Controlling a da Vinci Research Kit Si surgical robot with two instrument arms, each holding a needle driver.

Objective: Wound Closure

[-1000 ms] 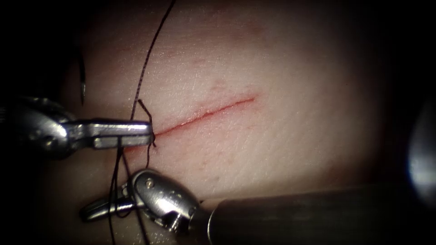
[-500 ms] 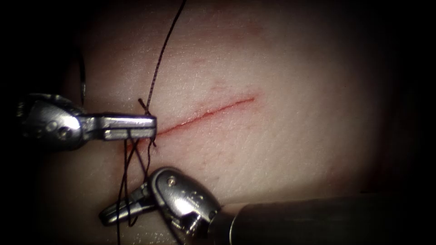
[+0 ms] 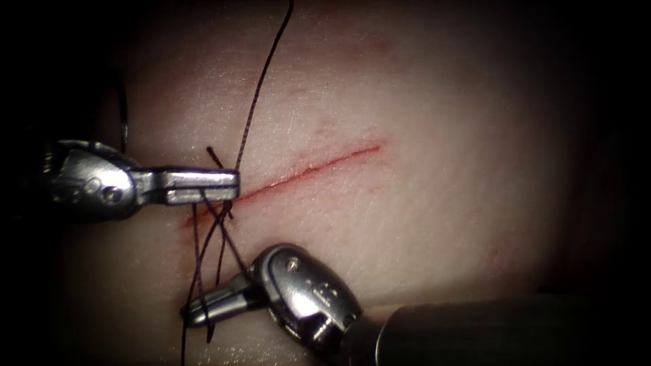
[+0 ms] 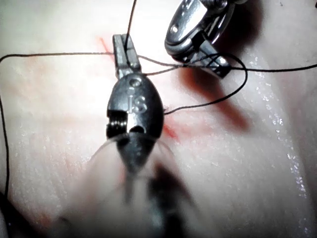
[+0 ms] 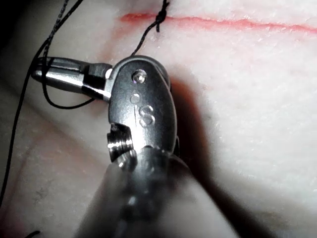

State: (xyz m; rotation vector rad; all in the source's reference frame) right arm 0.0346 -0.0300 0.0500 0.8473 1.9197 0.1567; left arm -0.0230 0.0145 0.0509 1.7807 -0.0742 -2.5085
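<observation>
Endoscope view: knot-tying at left end of cut (image 3: 319, 166); left tool (image 3: 203, 186) clenched on thread (image 3: 254, 108), right tool (image 3: 210, 308) clenched with loops around it; next move needs steady opposing tension

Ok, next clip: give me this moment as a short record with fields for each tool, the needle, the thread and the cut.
left tool: left arm's tool, jaws shut on the thread at the cut's left end
right tool: right arm's tool, below the cut, jaws shut, with thread looped around them
needle: a thin curved dark line lies at the far left, above the left tool; held by neither tool; whether it is in the tissue cannot be told
thread: crosses between the two tools; a knot sits on the cut
cut: red line, open to the right of the knot
</observation>
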